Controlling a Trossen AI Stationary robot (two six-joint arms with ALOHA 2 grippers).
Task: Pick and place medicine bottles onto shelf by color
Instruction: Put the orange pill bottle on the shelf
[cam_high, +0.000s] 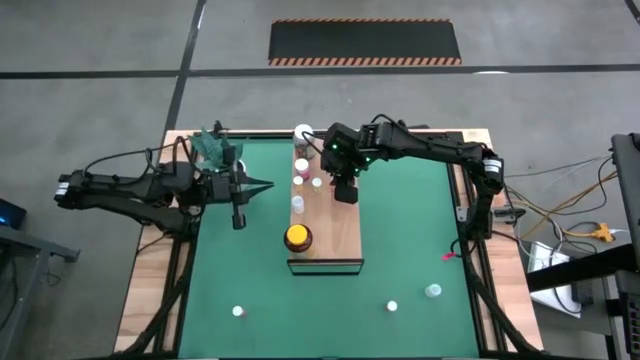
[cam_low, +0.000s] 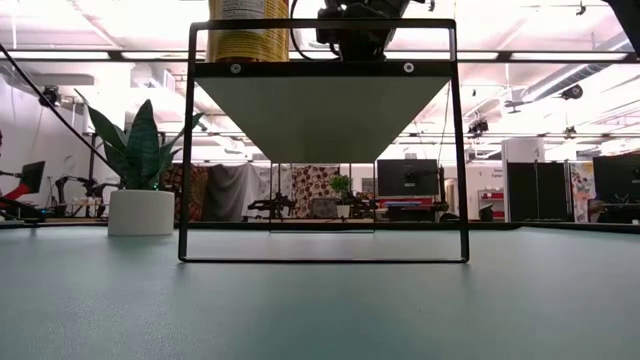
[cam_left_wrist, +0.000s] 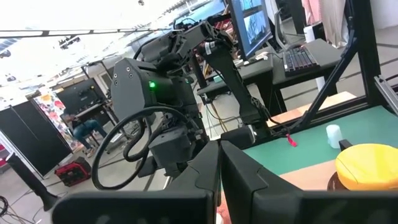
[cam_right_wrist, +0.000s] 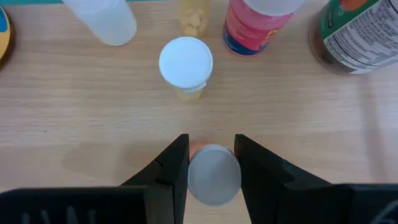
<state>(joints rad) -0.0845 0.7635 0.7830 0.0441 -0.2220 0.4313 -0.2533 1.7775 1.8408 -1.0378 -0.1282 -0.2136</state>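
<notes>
The shelf (cam_high: 335, 225) is a light wooden board raised on a black frame (cam_low: 186, 150). On it stand the yellow-lidded amber jar (cam_high: 297, 238) and several small bottles (cam_high: 297, 203). My right gripper (cam_high: 345, 192) hangs above the shelf's far half, part open around a small pale-capped bottle (cam_right_wrist: 214, 177). A white-capped bottle (cam_right_wrist: 185, 62) and a pink-labelled one (cam_right_wrist: 255, 28) stand just beyond it. My left gripper (cam_high: 238, 218) is shut and holds nothing, over the green mat left of the shelf. My right gripper straddles the small bottle's round pale cap (cam_right_wrist: 214, 186), one finger (cam_right_wrist: 176, 167) on each side of the cap. The fingers come from above, pointing down at the board. The bottle is upright; whether its base rests on the shelf I cannot tell.
Three loose small bottles lie on the green mat near the front edge (cam_high: 238, 311) (cam_high: 392, 306) (cam_high: 432, 291). A white pot with a green plant (cam_low: 140, 210) stands at the far left corner (cam_high: 215, 148). A white-lidded jar (cam_high: 303, 132) stands at the shelf's far end.
</notes>
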